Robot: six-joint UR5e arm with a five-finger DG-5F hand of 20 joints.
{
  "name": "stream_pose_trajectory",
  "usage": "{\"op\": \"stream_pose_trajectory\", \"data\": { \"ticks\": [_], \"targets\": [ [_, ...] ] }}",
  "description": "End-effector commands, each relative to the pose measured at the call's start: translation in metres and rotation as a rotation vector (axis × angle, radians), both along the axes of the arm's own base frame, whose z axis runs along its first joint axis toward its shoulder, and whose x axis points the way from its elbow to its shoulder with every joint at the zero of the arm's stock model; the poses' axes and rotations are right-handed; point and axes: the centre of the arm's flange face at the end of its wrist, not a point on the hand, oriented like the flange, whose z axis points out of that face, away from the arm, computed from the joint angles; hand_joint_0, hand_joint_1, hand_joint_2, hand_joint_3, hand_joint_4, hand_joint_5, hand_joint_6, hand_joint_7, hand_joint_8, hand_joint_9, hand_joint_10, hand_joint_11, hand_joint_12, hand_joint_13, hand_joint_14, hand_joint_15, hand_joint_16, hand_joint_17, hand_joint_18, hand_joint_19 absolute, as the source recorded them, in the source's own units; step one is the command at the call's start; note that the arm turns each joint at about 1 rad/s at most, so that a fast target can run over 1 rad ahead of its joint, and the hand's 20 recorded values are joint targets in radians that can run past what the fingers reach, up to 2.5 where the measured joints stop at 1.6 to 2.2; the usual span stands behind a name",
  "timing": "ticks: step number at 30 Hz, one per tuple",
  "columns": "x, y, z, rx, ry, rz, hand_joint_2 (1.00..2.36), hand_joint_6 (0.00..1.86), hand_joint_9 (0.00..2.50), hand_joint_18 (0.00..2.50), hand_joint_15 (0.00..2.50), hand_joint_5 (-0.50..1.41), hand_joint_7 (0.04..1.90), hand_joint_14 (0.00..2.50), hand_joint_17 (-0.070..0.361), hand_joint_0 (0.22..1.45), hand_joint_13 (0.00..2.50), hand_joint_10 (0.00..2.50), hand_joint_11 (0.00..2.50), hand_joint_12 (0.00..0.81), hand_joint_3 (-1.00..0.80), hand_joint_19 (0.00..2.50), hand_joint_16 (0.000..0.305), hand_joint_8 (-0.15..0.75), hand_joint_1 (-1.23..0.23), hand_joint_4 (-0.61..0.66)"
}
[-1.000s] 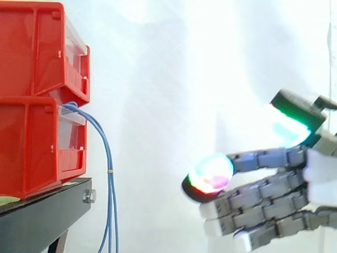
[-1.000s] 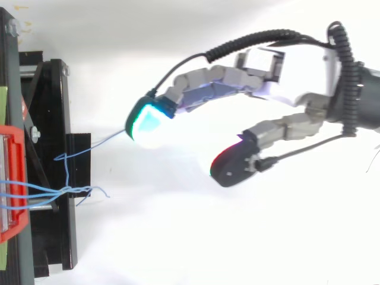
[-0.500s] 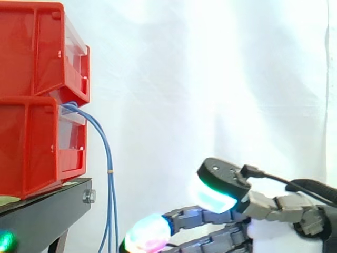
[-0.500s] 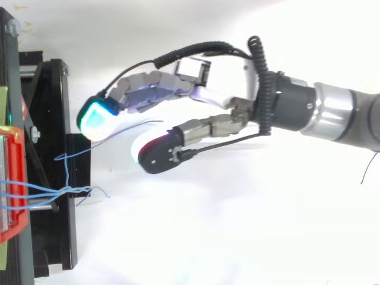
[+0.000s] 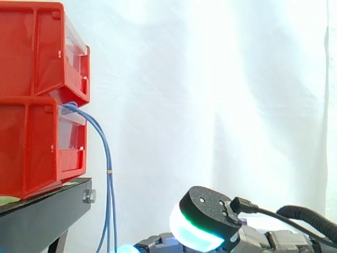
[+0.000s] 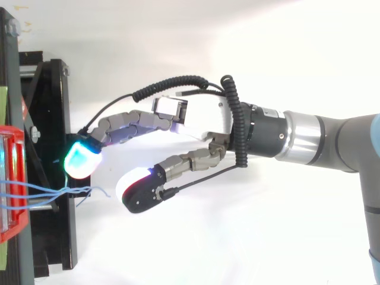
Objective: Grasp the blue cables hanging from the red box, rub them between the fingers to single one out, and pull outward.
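Robot hand (image 6: 200,117) is held open just beside blue cables (image 5: 109,184), nothing gripped; in side view both are cut off by the bottom edge.

Stacked red bins (image 5: 31,137) on black stand (image 5: 42,219)

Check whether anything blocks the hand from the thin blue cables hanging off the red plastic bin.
Nothing visible does: only open space lies between the open hand and the thin blue cables hanging from the red plastic bin.
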Motion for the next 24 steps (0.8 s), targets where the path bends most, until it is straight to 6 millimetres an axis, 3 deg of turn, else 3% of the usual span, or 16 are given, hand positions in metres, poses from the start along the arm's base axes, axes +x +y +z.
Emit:
{"op": "stream_pose_trajectory", "data": {
  "ticks": [1,12,24],
  "targets": [
    [0.0,0.006,-0.007,0.01,0.008,0.011,1.0,0.5,0.53,0.41,0.12,-0.2,0.7,0.01,0.103,0.52,0.38,0.0,0.04,0.334,-0.5,0.39,0.046,0.252,-0.55,0.19],
    [0.003,0.007,-0.002,0.021,-0.014,0.013,1.0,0.5,0.55,0.41,0.12,-0.2,0.7,0.0,0.102,0.52,0.38,0.0,0.06,0.333,-0.5,0.39,0.045,0.254,-0.55,0.2],
    [0.005,-0.016,0.001,0.02,-0.037,-0.011,1.0,0.5,0.56,0.42,0.13,-0.19,0.7,0.0,0.102,0.52,0.39,0.0,0.07,0.333,-0.5,0.41,0.045,0.256,-0.55,0.2]
  ]
}}
